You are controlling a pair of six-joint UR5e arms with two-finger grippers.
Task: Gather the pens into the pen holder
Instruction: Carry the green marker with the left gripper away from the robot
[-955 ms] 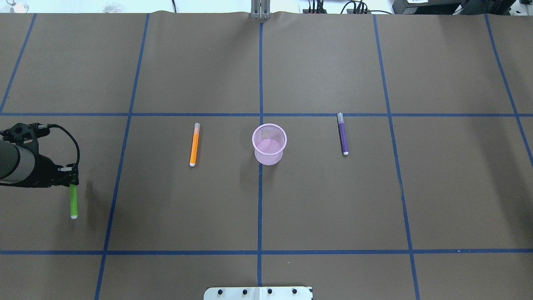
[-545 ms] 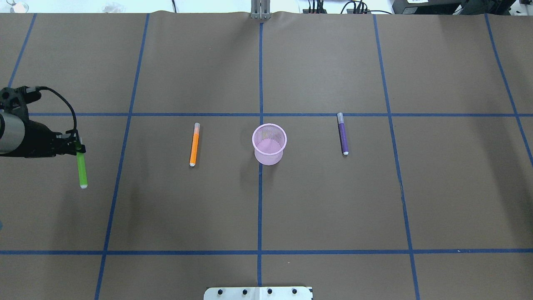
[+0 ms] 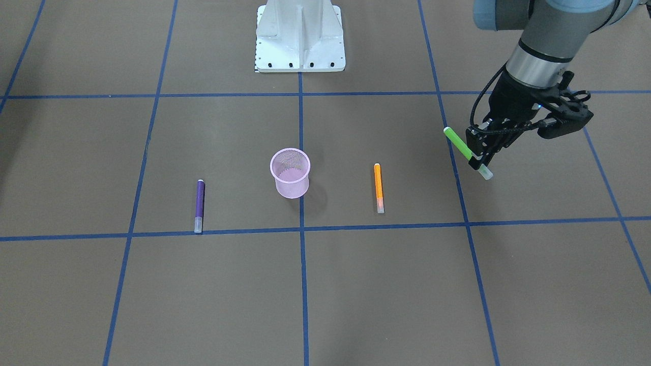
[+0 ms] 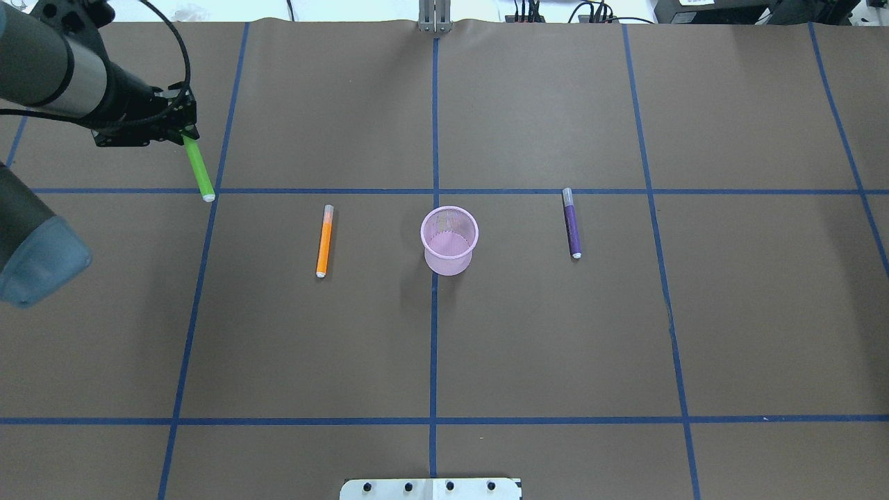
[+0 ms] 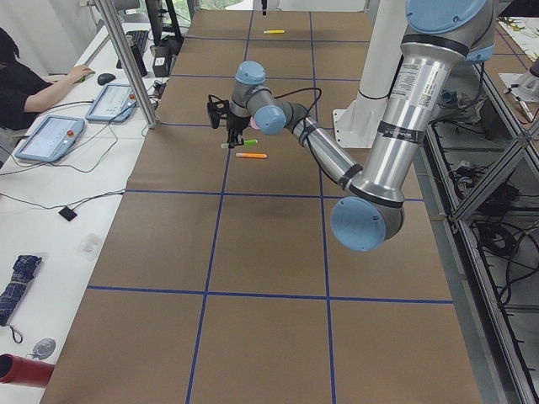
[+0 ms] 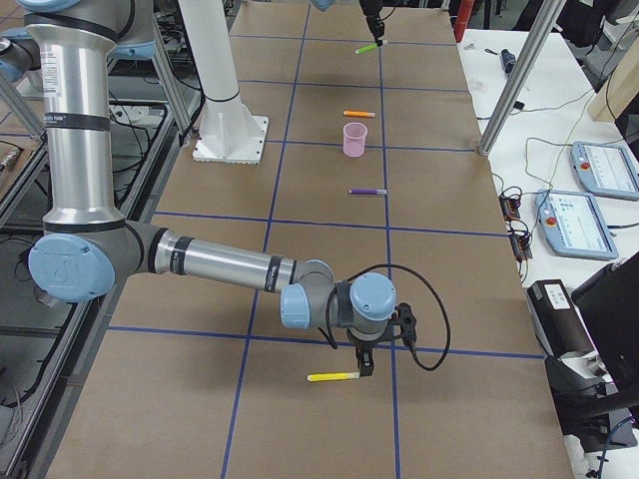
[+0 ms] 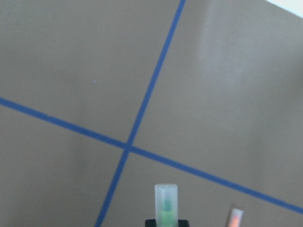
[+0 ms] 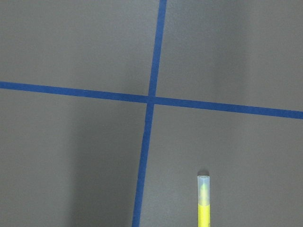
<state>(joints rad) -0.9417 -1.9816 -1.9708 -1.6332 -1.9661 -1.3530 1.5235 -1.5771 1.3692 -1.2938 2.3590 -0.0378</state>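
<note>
One green pen [image 4: 198, 169] juts from the clamped left gripper [image 4: 183, 132].

The black two-finger left gripper [image 3: 478, 162] is seen clamped on a slim green pen [image 3: 457, 143] with a translucent whitish cap end. The pen is held tilted, with the cap end poking out just past the fingers and the green shaft slanting back toward the robot's white base plate [image 3: 300, 35]. A small round pink wire-mesh pen holder [image 3: 291, 187] is set upright on the brown paper-covered table [image 3: 407, 284], over a blue tape line [image 3: 304, 284]. A slim orange pen [image 3: 378, 184] is laid flat on the holder's left-arm side and a slim purple pen [image 3: 200, 199] on the other. Both are apart from the holder, and their whitish caps are pointed away from the base plate.
</note>
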